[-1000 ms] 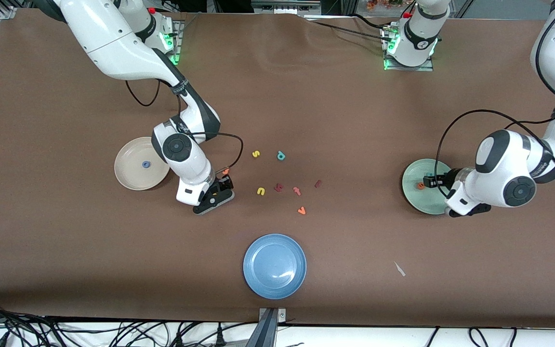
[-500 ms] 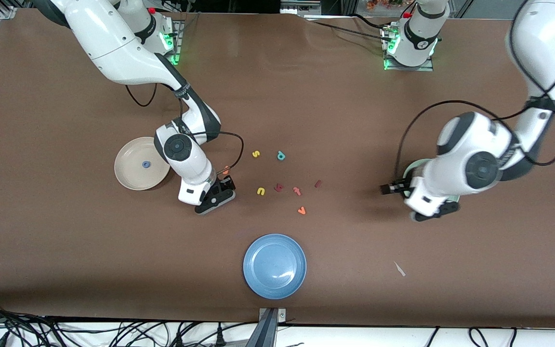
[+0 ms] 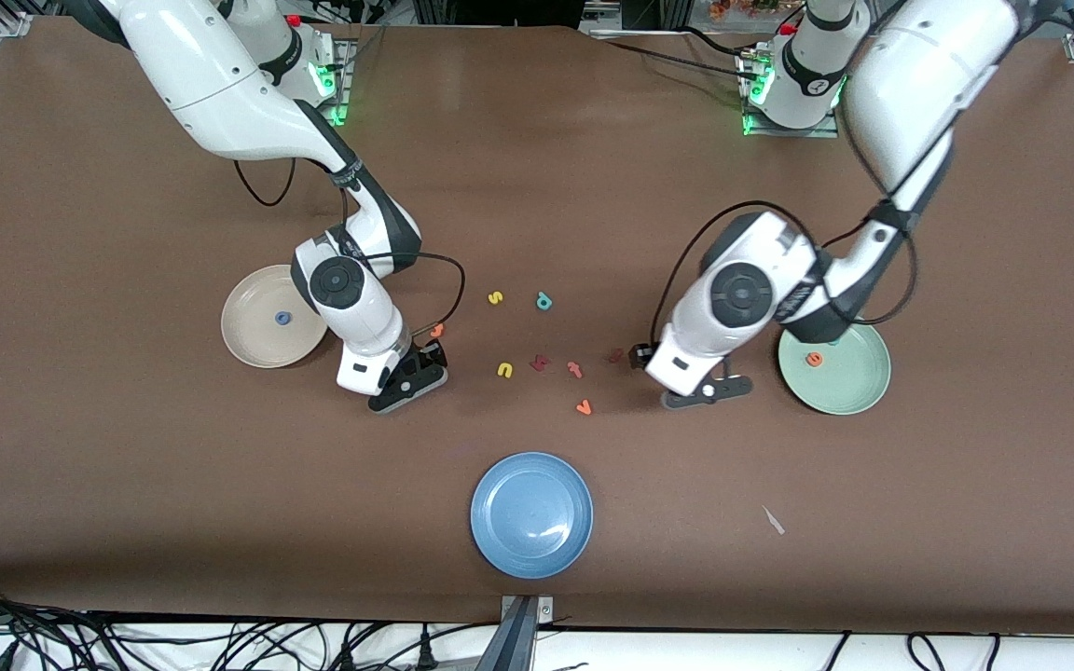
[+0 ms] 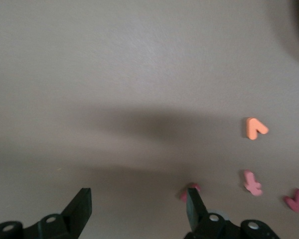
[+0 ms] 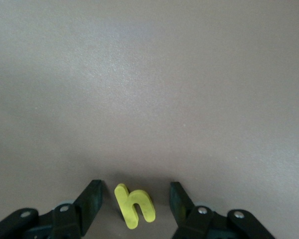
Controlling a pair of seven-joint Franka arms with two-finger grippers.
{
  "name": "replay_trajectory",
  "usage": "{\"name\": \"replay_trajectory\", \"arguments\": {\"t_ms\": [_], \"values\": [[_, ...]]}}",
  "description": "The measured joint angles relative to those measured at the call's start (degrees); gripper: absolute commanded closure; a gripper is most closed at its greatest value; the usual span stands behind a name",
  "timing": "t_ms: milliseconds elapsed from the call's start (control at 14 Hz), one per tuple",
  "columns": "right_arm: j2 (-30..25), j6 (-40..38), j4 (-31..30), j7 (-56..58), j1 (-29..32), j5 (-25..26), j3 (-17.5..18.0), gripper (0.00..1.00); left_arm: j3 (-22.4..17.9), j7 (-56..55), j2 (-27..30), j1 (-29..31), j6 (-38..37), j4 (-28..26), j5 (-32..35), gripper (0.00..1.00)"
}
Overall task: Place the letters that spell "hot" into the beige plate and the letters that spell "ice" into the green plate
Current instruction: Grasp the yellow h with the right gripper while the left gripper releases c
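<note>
My right gripper (image 3: 432,357) stands low over the table beside the beige plate (image 3: 248,340), open, with the yellow "h" (image 5: 133,205) lying loose between its fingers. In the front view the hand hides the "h". The orange "t" (image 3: 437,329) lies just by this gripper. The blue "o" (image 3: 282,318) rests in the beige plate. My left gripper (image 3: 638,358) is open and well above the table by the dark red "i" (image 3: 615,355). That letter peeks out beside one fingertip (image 4: 192,199), with bare table between the jaws. The orange "e" (image 3: 814,359) lies in the green plate (image 3: 849,391).
Loose letters lie mid-table: yellow "s" (image 3: 495,298), teal "p" (image 3: 544,301), yellow "u" (image 3: 504,370), a wider dark red letter (image 3: 539,362), a pinkish "t" (image 3: 574,369) and an orange one (image 3: 584,406). A blue plate (image 3: 531,514) sits nearest the front camera.
The left arm has swung from over the green plate toward the middle letters and is still moving, now near the dark red "i". The right gripper has barely shifted.
</note>
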State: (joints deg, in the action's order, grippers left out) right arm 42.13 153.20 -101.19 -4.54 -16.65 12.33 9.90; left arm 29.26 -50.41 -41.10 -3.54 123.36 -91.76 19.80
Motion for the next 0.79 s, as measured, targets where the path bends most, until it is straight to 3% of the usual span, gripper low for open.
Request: {"name": "replay_trajectory", "arguments": {"t_ms": [143,286,571,786], "values": [[-0.19,0.02,-0.39,0.32,0.01,0.00,-0.46,0.81,-3.21,-0.41,-1.99,-4.02,2.83,0.04,0.00,0.33],[-0.50,0.05,-0.75,1.12,0.01,0.00,-0.66,0.90,-3.64,-1.23,-3.74,-4.31,6.35,0.59,0.00,0.32],[-0.88,-0.33,-1.00,2.35,0.01,0.00,-1.33,0.92,-3.72,-2.54,-5.81,-4.69,7.38,3.10,0.00,0.32],[-2.96,-4.98,-0.99,4.32,0.23,0.00,-2.19,0.92,-3.67,-3.18,-5.94,-5.83,7.20,3.23,0.00,0.32]]}}
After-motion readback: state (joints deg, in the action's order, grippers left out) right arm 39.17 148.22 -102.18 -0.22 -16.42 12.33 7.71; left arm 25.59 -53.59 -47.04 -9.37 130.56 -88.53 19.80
